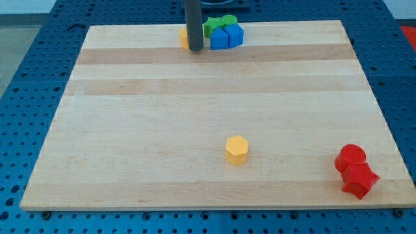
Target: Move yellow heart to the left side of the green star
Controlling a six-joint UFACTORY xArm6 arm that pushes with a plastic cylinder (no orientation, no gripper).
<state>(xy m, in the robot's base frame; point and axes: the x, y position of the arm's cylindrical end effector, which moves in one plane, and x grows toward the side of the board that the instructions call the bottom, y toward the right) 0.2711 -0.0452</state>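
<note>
A yellow block [184, 38], probably the heart, sits at the board's top edge, partly hidden behind my rod. My tip [194, 50] rests right against its right side. Just right of the rod is a green block [210, 27], likely the star, partly hidden by a blue block. The yellow block lies left of this green block, with the rod between them.
A second green block [228, 21] and two blue blocks [220, 39] [235, 34] crowd next to the green star. A yellow hexagon [237, 149] lies at lower centre. A red cylinder [351, 157] and a red star [359, 181] sit at lower right.
</note>
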